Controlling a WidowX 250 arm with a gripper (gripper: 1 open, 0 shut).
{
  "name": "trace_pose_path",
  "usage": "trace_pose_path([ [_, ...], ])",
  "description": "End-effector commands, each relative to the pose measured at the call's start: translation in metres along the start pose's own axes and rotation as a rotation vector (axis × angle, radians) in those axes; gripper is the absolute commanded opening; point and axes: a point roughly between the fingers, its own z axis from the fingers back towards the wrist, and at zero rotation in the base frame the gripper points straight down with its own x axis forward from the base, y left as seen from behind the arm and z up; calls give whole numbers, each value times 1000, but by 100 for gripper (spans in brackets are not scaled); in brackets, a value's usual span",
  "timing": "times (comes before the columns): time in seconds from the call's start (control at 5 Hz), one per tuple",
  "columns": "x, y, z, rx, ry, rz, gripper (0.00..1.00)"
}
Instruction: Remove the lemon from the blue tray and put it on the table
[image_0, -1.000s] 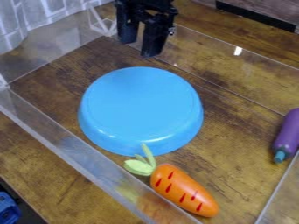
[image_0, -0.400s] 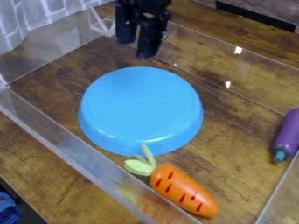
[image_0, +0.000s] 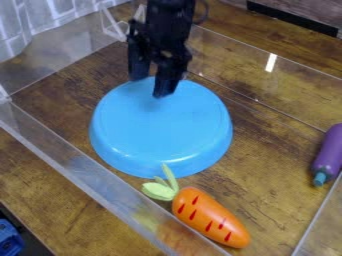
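Note:
The blue tray (image_0: 160, 128) is a large round glossy dish in the middle of the dark wood-grain table (image_0: 267, 110). Its top looks plain and bare. No lemon shows anywhere in the view. My black gripper (image_0: 155, 78) hangs low over the tray's far edge, its fingers pointing down and standing apart, with nothing visible between them. The arm covers a small part of the tray's far rim.
A toy carrot (image_0: 210, 217) with a green top lies just in front of the tray by the near acrylic wall (image_0: 80, 170). A purple toy eggplant (image_0: 329, 151) lies at the right edge. Clear acrylic walls edge the table on all sides.
My gripper has come down and slightly forward from above the table's far side to just over the tray's far edge. The tray, carrot and eggplant have not moved.

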Motion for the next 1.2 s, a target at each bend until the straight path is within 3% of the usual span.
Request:
trace_pose_path([
  [0.0,9,7,7,34,-65,-47,100],
  [0.2,8,4,8,37,-72,-57,100],
  [0.4,5,1,10,41,-75,-62,0],
  [0.6,7,-1,0,43,-81,-63,100],
  [0.8,10,-3,-8,48,-88,-71,0],
  [1.0,4,-12,-5,53,-92,-64,0],
])
